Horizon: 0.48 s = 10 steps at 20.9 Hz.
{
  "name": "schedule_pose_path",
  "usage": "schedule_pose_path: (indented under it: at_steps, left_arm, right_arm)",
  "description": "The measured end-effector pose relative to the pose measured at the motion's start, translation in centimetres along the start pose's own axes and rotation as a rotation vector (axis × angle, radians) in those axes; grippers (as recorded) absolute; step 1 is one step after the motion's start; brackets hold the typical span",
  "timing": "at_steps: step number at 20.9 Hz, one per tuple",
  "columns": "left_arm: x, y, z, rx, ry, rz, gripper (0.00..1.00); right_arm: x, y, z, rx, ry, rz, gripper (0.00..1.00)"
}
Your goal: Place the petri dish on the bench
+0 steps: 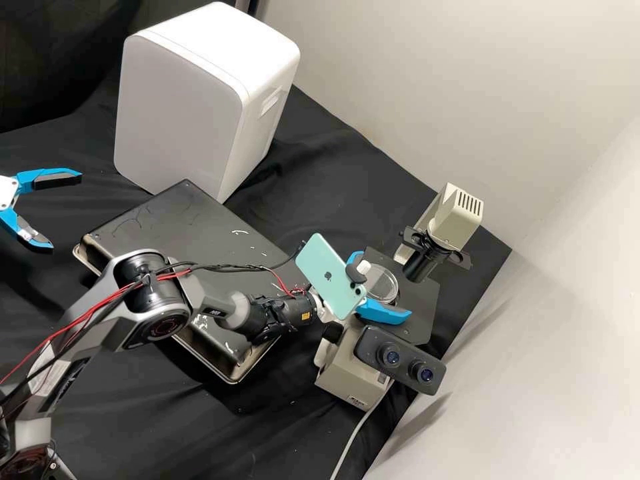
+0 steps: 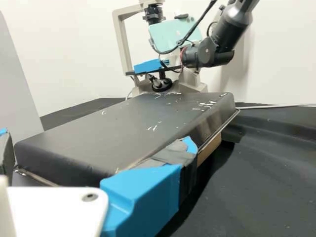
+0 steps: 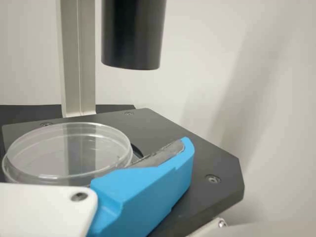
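Both claws are gaping: the right claw (image 1: 385, 292) is straddling the petri dish (image 1: 381, 283) sitting on the microscope stage (image 1: 419, 312), seemingly to pinch it; the left claw (image 1: 60, 211) is hovering by the left edge of the surface (image 1: 320, 180).

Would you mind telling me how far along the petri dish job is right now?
Done: the right hand is at the microscope stage. In hand: it sits around the petri dish, which rests flat on the stage, unlifted. Left: lift it and set it on the black bench. The left hand hangs open, apart.
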Motion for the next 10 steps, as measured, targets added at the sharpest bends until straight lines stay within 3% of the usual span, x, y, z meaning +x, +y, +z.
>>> schedule_pose_path:
  at_steps: [6, 7, 10]
  left_arm:
    - [0.05, -0.14, -0.04, -0.003, 0.001, -0.008, 1.0]
    - [0.05, -0.14, -0.04, -0.003, 0.001, -0.008, 1.0]
    - [0.06, -0.14, 0.03, -0.003, -0.003, -0.008, 1.0]
  right_arm:
    - [0.86, -0.34, 0.15, -0.01, -0.005, 0.001, 1.0]
    - [0.98, -0.4, 0.14, -0.014, -0.004, 0.001, 0.0]
    - [1.08, -0.58, 0.19, -0.017, -0.004, -0.002, 0.0]
